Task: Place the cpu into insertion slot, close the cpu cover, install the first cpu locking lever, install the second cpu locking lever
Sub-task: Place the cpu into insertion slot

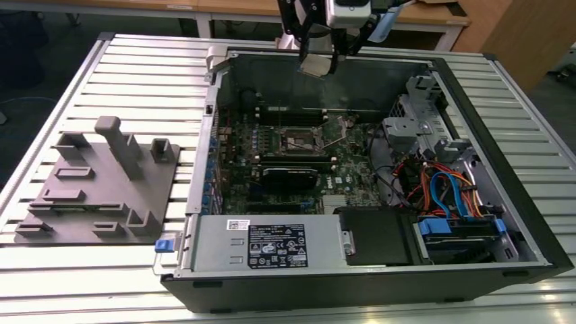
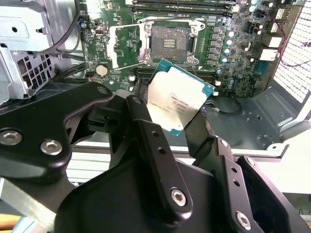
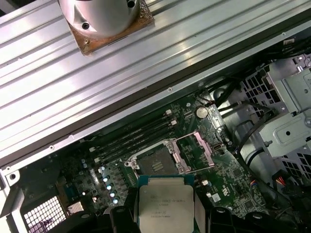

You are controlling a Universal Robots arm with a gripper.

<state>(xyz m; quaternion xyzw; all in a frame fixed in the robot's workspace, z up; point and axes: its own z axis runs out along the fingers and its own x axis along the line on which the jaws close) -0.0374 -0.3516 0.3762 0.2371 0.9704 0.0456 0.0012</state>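
My gripper (image 1: 319,59) hangs above the far wall of the open computer case (image 1: 504,155), shut on the cpu (image 1: 315,66). The chip is a flat square with a pale metal face. Both wrist views show the cpu (image 2: 179,97) (image 3: 165,206) clamped at its edges between the black fingers (image 2: 142,114) (image 3: 120,217), high over the motherboard. The insertion slot (image 1: 301,140) (image 2: 170,41) (image 3: 154,162) lies empty with its contact field bare. The cpu cover (image 2: 124,46) (image 3: 197,150) stands flipped open beside the slot. A thin wire locking lever (image 2: 127,66) is raised next to the cover.
A grey fixture plate (image 1: 99,182) with upright posts lies at the exterior view's left. Inside the case are a drive cage (image 1: 423,128), coloured cables (image 1: 441,189), a power supply (image 1: 261,243) and memory slots (image 2: 180,6). The slatted table (image 1: 153,67) surrounds it.
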